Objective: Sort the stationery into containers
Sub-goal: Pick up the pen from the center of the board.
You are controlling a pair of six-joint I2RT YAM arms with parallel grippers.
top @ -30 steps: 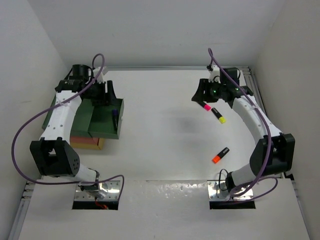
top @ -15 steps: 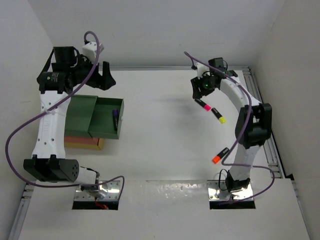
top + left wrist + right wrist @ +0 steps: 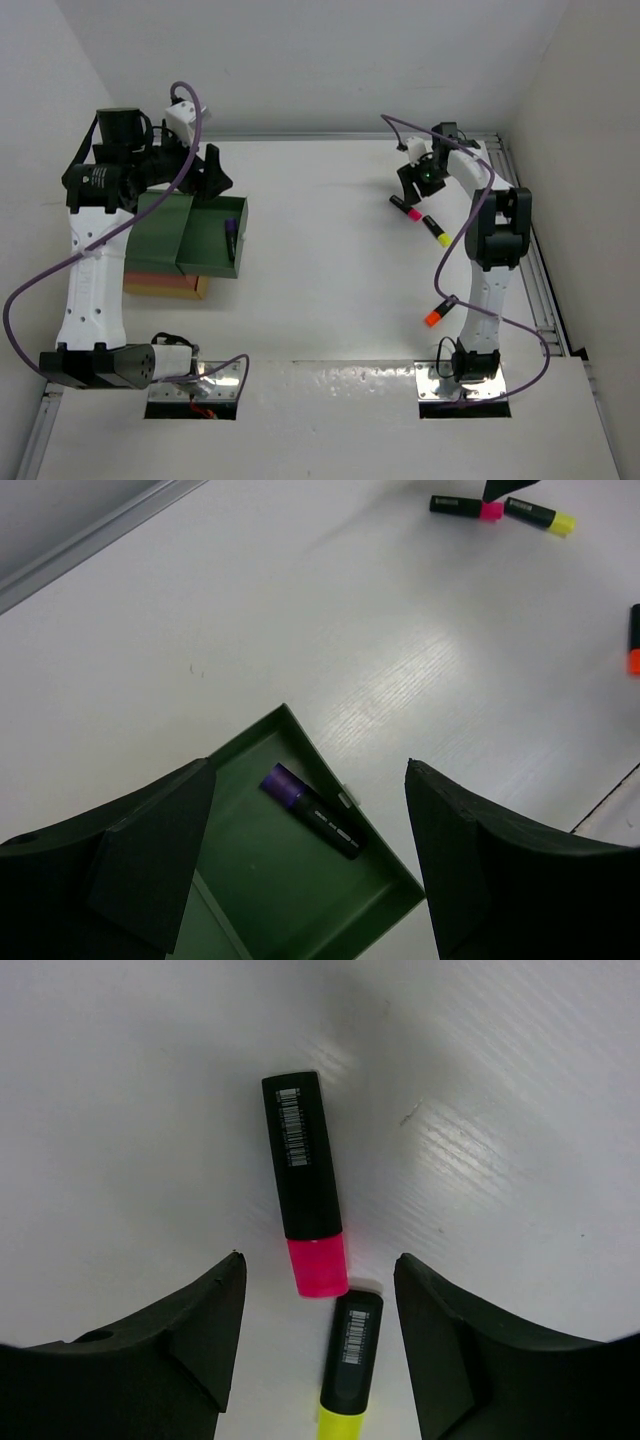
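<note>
We are lifting the left gripper (image 3: 310,770) up and back from the dark green tray (image 3: 207,262), where a second ago it was sitting low over the compartment. Its fingers are spread wide and holding nothing. The purple highlighter (image 3: 312,812) is lying flat on the tray floor near one corner, apart from the fingers, so we are reading that piece as delivered. A red-orange tray (image 3: 160,284) is showing under the green one, and we cannot tell whether anything is in it. On the other side, we are swinging the right arm round with its elbow lower than it was a moment ago. The right gripper (image 3: 318,1256) is hanging open over the pink highlighter (image 3: 305,1190), one finger on each side of the cap end and neither one touching it. The yellow highlighter (image 3: 345,1360) is lying just beside the pink cap, almost end to end with it. Both seem to be resting where they lay a second ago. The orange highlighter (image 3: 440,311) is waiting on the table well apart from them, nearer the right arm's base. We are judging the sorting as part done: one piece is in a tray and three are on the table. The right side is lining up for the pink one, and the yellow neighbour could be nudged as the fingers close.
</note>
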